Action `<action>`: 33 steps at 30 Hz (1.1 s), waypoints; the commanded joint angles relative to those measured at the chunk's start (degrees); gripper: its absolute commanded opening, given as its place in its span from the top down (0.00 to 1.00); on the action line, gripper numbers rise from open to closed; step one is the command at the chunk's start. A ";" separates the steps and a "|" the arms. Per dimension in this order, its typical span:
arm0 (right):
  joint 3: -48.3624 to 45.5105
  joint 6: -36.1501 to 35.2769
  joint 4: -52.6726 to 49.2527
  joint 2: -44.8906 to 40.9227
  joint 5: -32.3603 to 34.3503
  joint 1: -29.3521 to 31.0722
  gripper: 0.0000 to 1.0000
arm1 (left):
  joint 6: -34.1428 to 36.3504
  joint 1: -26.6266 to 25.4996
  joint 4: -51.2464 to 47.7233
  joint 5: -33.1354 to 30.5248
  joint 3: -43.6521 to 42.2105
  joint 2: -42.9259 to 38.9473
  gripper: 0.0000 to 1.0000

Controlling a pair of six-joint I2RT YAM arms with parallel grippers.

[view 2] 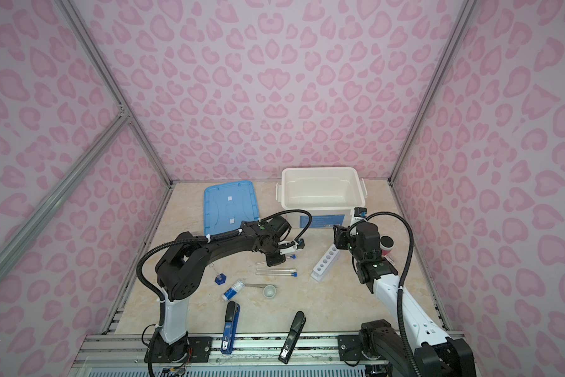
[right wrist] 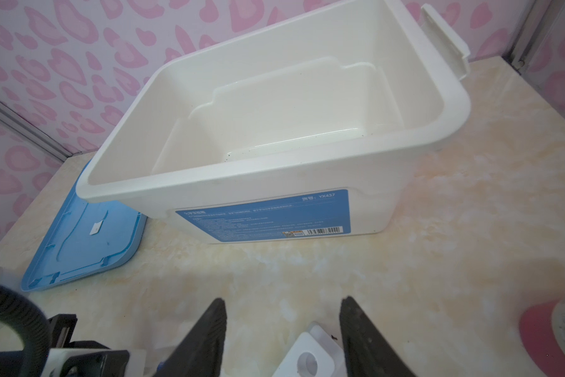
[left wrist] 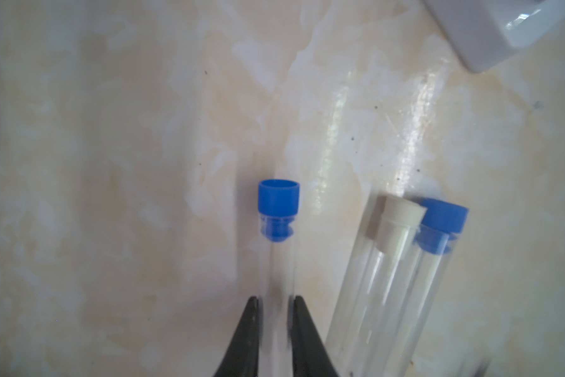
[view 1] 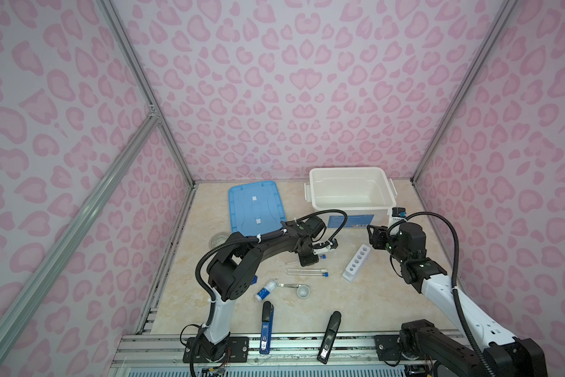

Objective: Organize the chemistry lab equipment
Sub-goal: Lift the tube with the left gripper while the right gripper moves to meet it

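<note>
Progress looks barely begun: the white storage bin [right wrist: 389, 182] is empty, its blue lid [view 1: 255, 207] flat beside it, and every visible hole of the white rack [view 1: 357, 262] is bare. The left gripper [left wrist: 274, 300] is clamped on a blue-capped test tube [left wrist: 277, 254] low over the table, just beside two more tubes [view 1: 307, 271] lying together, while the right gripper [right wrist: 282, 302] hangs with jaws apart and empty above one end of the rack. Loose on the table lie the white-and-blue bottle [view 1: 266, 290], metal tweezers [view 1: 289, 285], tiny white cup [view 1: 303, 291] and blue-based cylinder [view 2: 219, 277], so nearly all the sorting seems left
</note>
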 commanded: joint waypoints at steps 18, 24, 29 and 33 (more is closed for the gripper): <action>3.60 -0.47 -7.00 -11.03 -25.01 -2.26 0.37 | -12.61 4.67 15.47 28.80 -6.30 -17.98 0.90; 4.58 -0.57 -7.34 -11.95 -30.94 0.05 0.37 | -13.56 6.16 17.47 33.56 -7.10 -19.53 0.89; 5.25 -0.70 -5.77 -11.55 -30.58 4.73 0.37 | -15.23 6.36 18.84 37.68 -6.53 -20.12 0.89; 5.91 -0.49 -4.50 -9.21 -30.13 7.33 0.39 | -15.62 6.36 19.15 39.18 -5.89 -20.90 0.89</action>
